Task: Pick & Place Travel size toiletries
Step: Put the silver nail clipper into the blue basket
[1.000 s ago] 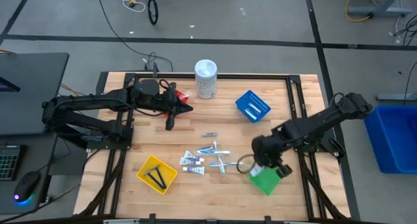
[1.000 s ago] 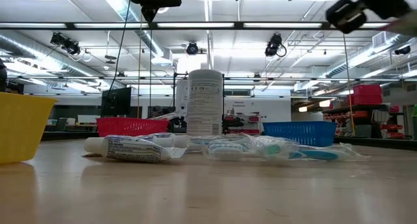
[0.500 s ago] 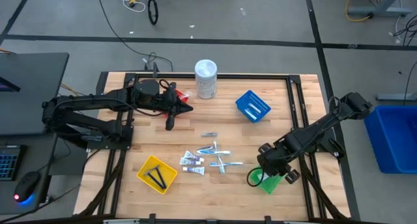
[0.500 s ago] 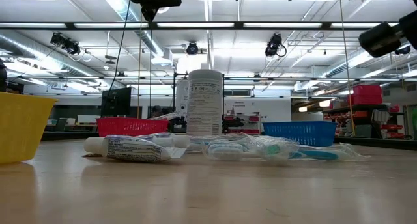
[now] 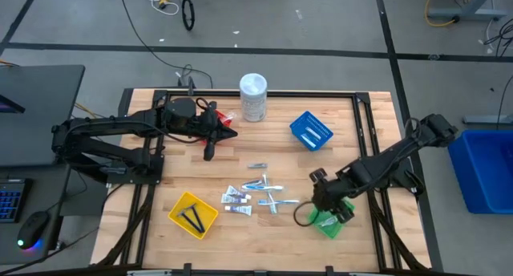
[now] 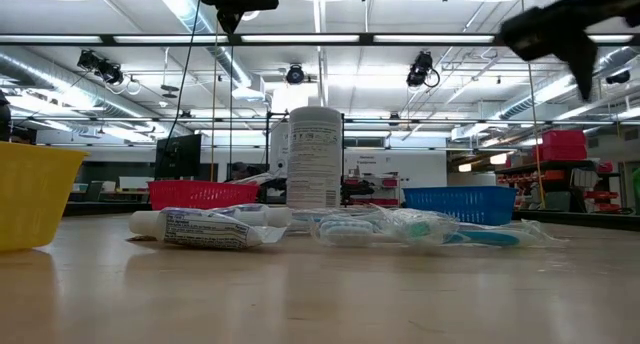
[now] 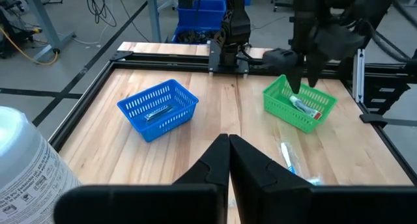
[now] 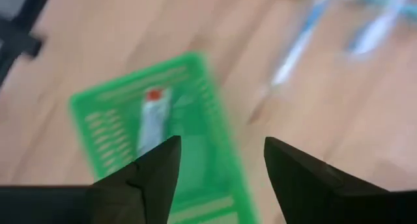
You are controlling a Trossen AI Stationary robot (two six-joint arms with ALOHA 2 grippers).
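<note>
The right pincer (image 8: 221, 178) hangs spread and empty above the green basket (image 5: 327, 222), where one white tube (image 8: 151, 123) lies. It should rise clear before seeking the toiletries (image 5: 255, 194) beside that basket. The left pincer (image 7: 228, 160) waits pressed together.

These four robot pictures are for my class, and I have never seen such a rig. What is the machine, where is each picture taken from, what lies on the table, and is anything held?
The machine is two dark robot arms at a wooden table. One picture looks straight down, one looks level across the tabletop, and one camera sits on each wrist.

On the table lie loose travel toiletries, small tubes and slim sticks, plus a tall white container and four little baskets: blue basket, yellow basket, green basket and red basket.

The right gripper hangs open above the green basket, holding nothing; a white tube lies inside that basket. The left gripper is shut, empty, waiting near the red basket.
</note>
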